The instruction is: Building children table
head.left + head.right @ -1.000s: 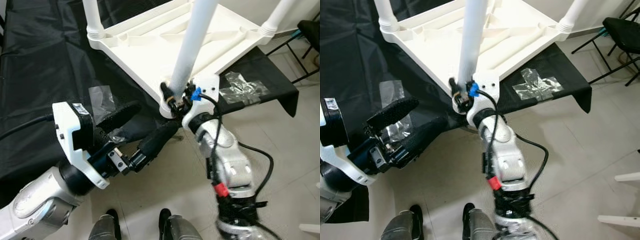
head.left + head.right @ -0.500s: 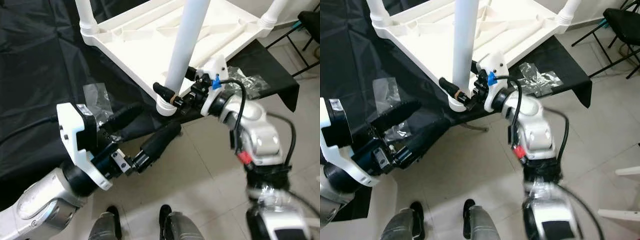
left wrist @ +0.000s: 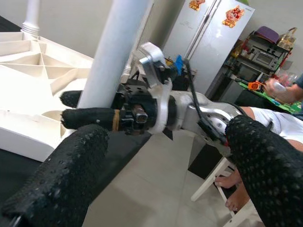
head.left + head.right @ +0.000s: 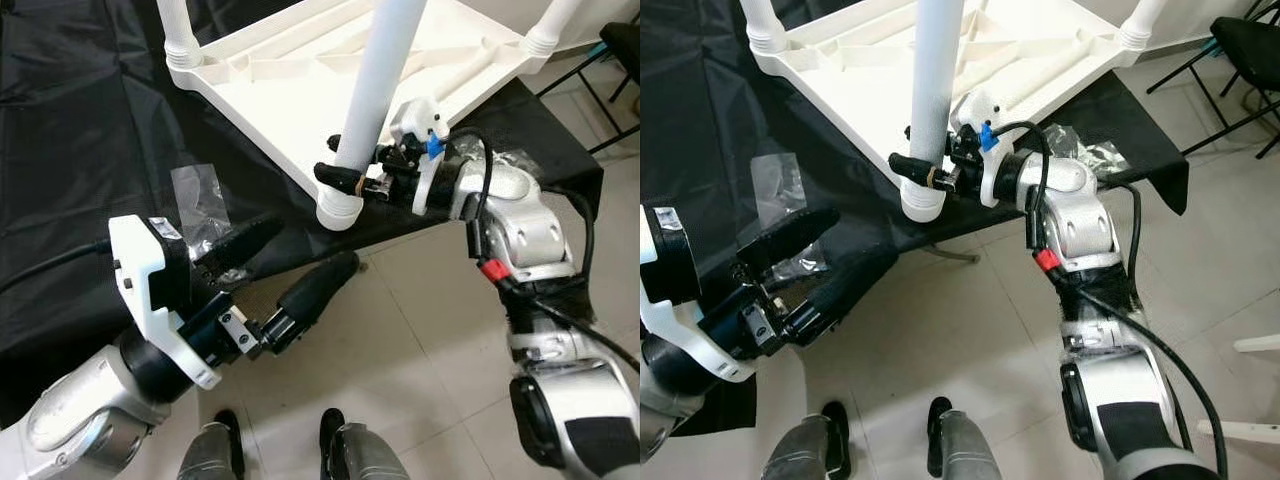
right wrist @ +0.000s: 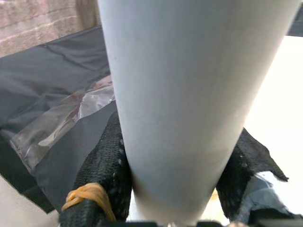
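Note:
A white plastic children's table (image 4: 290, 95) lies upside down on a black-covered surface. White legs stand in its corners. The nearest white leg (image 4: 375, 95) rises from the corner socket (image 4: 338, 208) at the surface's front edge. My right gripper (image 4: 345, 170) is shut on this leg just above the socket, one finger on each side (image 5: 106, 165). My left gripper (image 4: 285, 265) is open, low and to the left of that corner, with nothing between its fingers (image 3: 57, 189).
Clear plastic wrappers (image 4: 195, 195) lie on the black cover (image 4: 80, 150), one more near the right edge (image 4: 1080, 150). A black chair (image 4: 1240, 45) stands at far right. A person's bare feet (image 3: 234, 189) are seen in the left wrist view. Another person's feet (image 4: 275, 450) stand on the tiled floor.
My right arm swung from below the corner up and out to the right, so the gripper now holds the leg sideways. The left gripper stayed low and open.

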Available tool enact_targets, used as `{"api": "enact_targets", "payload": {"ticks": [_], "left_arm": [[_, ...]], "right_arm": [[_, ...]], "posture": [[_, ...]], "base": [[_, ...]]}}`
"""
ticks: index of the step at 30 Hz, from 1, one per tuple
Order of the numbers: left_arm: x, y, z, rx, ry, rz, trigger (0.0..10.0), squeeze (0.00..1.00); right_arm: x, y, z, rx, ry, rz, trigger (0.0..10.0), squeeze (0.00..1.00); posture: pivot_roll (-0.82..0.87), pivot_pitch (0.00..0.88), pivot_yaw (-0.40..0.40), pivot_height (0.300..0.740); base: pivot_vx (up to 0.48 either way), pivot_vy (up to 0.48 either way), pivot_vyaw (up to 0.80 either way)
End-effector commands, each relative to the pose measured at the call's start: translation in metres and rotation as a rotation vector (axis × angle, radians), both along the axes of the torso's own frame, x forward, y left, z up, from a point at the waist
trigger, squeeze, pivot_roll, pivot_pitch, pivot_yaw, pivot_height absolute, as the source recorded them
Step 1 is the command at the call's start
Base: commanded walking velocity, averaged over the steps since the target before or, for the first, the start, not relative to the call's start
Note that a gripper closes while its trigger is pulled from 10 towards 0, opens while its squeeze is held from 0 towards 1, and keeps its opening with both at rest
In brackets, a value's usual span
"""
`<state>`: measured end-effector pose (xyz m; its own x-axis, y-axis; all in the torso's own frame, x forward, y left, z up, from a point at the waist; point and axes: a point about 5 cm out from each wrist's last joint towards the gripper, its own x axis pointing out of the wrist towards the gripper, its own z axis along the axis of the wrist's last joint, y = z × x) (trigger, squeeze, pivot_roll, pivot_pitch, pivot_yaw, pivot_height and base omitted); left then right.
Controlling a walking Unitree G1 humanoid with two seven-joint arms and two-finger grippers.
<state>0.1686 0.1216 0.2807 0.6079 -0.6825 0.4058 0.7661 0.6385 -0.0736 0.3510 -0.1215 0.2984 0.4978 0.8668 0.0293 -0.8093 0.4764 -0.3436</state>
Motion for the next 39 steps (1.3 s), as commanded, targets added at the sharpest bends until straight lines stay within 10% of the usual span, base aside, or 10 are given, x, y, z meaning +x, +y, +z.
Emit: {"api": "enact_targets", "payload": {"ticks": [1, 13, 22, 23, 27, 28, 39], "left_arm": [[-0.005, -0.002, -0.001, 0.023, -0.002, -0.010, 10.0, 0.00], [0.004, 0.000, -0.004, 0.034, -0.019, 0.000, 10.0, 0.00], [0.014, 0.000, -0.002, 0.041, -0.048, -0.017, 10.0, 0.00], [0.015, 0.000, -0.002, 0.045, -0.049, -0.020, 10.0, 0.00], [0.014, -0.001, -0.002, 0.046, -0.047, -0.019, 10.0, 0.00], [0.014, -0.001, -0.002, 0.046, -0.045, -0.017, 10.0, 0.00], [0.012, -0.001, -0.003, 0.045, -0.036, -0.011, 10.0, 0.00]], "right_arm": [[-0.006, 0.004, -0.012, 0.040, 0.047, 0.003, 0.0, 0.00], [-0.046, 0.038, -0.090, 0.264, 0.129, -0.795, 0.0, 0.00], [-0.022, 0.055, -0.089, 0.240, 0.084, -0.794, 0.0, 0.00], [-0.017, 0.058, -0.083, 0.231, 0.076, -0.746, 10.0, 0.00], [-0.016, 0.058, -0.075, 0.264, 0.085, -0.687, 10.0, 0.00], [-0.021, 0.061, -0.062, 0.323, 0.112, -0.527, 10.0, 1.00], [-0.031, 0.036, -0.035, 0.278, 0.043, -0.182, 10.0, 1.00]], "posture": [[0.09, 0.389, -0.099, 0.740], [0.06, 0.287, -0.075, 0.740], [0.06, 0.271, -0.062, 0.740], [0.05, 0.276, -0.059, 0.740], [0.06, 0.283, -0.060, 0.740], [0.06, 0.293, -0.061, 0.740], [0.06, 0.318, -0.066, 0.740]], "base": [[0.000, 0.000, 0.00], [0.000, 0.000, 0.00], [0.000, 0.000, 0.00], [0.000, 0.000, 0.00], [0.000, 0.000, 0.00], [0.000, 0.000, 0.00], [0.000, 0.000, 0.00]]}}
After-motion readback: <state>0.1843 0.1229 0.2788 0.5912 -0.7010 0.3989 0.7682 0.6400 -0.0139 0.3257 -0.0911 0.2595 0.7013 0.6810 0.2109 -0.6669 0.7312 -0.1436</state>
